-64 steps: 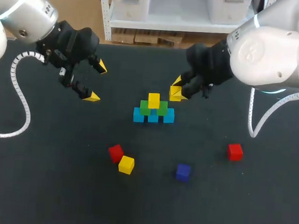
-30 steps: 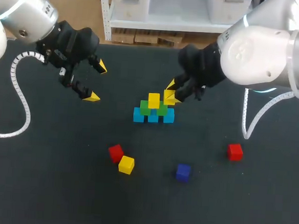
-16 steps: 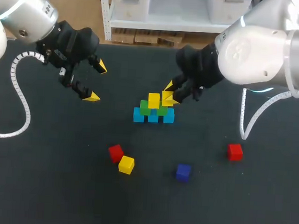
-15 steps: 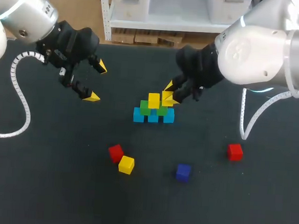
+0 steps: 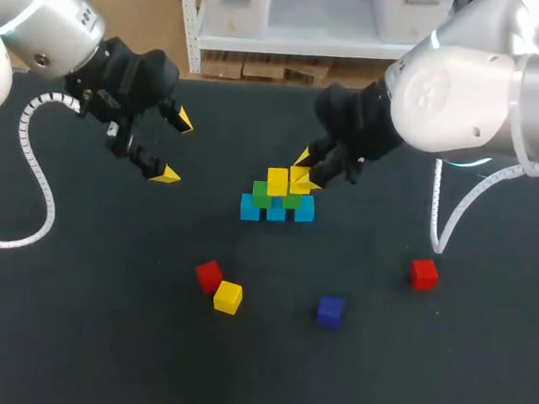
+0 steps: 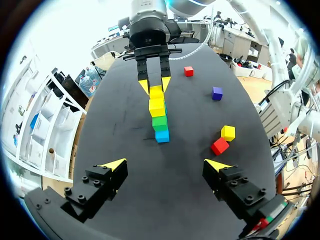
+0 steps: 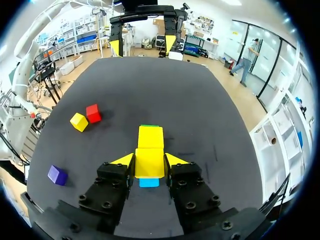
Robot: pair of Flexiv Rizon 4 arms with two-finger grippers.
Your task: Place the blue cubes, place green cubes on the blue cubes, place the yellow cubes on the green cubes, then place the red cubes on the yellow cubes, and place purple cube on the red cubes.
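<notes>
Right gripper (image 5: 304,170) with yellow cube (image 7: 149,162), shifted leftward, over green cube (image 5: 292,202)

Bright, even overhead light falls on the dark matte surface (image 5: 93,338), which takes almost no glare in the head view. The red cube (image 5: 423,274) casts only a faint, soft shadow close beside it, while the white shell of the right arm (image 5: 472,87) carries broad pale highlights. In both wrist views the surface shows a greyer sheen toward its far edge.

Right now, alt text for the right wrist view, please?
The right gripper is shut on a yellow cube, with a second yellow cube just ahead on the stack. A loose yellow cube, a red cube and a purple cube lie to one side.
</notes>
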